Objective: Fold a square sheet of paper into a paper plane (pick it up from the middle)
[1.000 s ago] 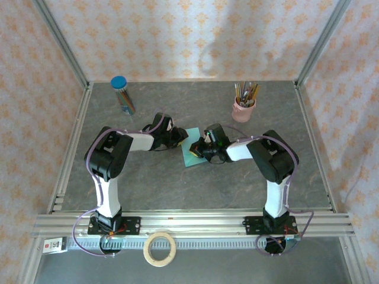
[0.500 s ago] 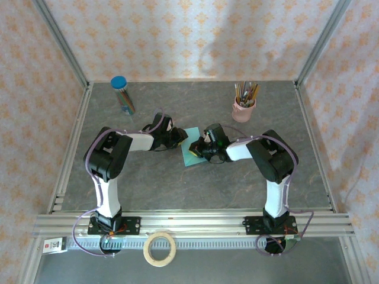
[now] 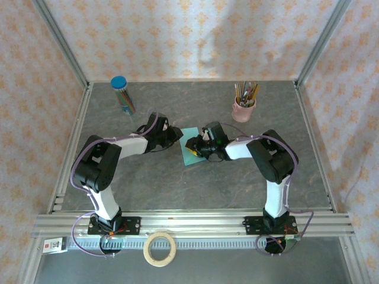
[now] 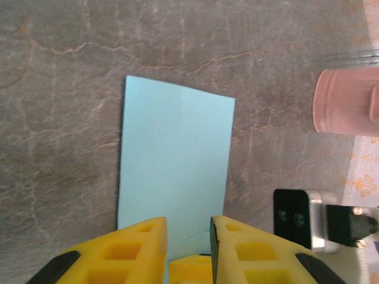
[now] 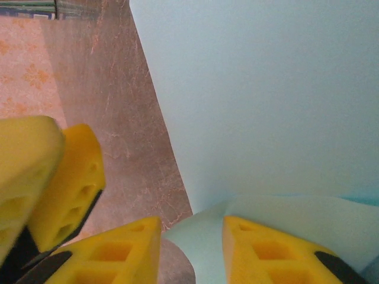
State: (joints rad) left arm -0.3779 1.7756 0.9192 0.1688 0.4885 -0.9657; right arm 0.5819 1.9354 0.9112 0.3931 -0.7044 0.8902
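Paper oblong, long axis near-to-far, slightly tilted.

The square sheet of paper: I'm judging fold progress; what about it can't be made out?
Left wrist: near edge of the square sheet of paper hidden behind the left tool.
Right wrist: frame edges crop the sheet; its lifted flap runs off the bottom at the right tool.
Top external: creases too small to see.
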